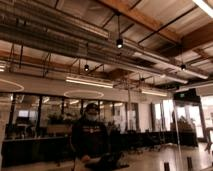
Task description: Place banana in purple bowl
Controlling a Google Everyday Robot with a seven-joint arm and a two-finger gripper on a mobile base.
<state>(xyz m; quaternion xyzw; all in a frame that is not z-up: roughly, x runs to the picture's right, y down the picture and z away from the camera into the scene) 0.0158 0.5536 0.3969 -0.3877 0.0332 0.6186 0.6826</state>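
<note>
The banana and the purple bowl are out of view. The gripper is not in view either. The camera view points up and across an open office hall, and shows mostly the ceiling with its wooden beams and pipes. No table or work surface shows.
A person [90, 135] in dark clothes and a face mask stands at the bottom middle, close by. Glass-walled rooms [35, 120] run along the back. Two short dark stubs [167, 166] rise from the bottom edge at the right; I cannot tell what they are.
</note>
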